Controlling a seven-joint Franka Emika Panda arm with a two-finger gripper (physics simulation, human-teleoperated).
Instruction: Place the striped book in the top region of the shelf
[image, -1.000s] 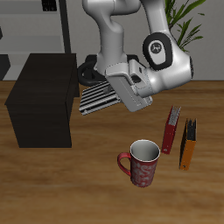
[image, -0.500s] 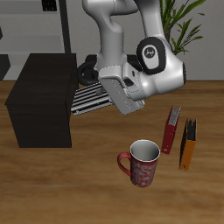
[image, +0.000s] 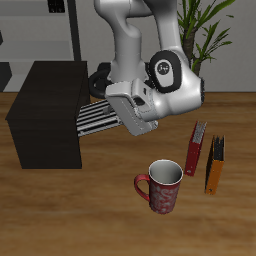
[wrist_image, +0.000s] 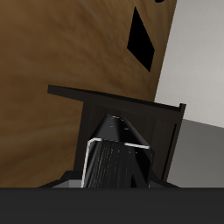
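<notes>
Clamped in the Franka's gripper (image: 112, 103), the striped book (image: 96, 117) hangs in the air with one end entering the shelf's open side, its black-and-white cover lying nearly flat below the shelf's flat top and its near end overlapping the shelf's edge in the exterior view. In the wrist view the gripper (wrist_image: 118, 153) has its fingers closed on the book (wrist_image: 115, 166), with the dark shelf (wrist_image: 131, 114) beyond it. One shelf stands on the wooden table (image: 60, 215). Well away from the shelf, nearer the table's front edge, stands one red patterned mug (image: 160, 185). Beside the mug, two more books stand upright close together: one red book (image: 195, 148) and one orange-and-black book (image: 214, 165).
</notes>
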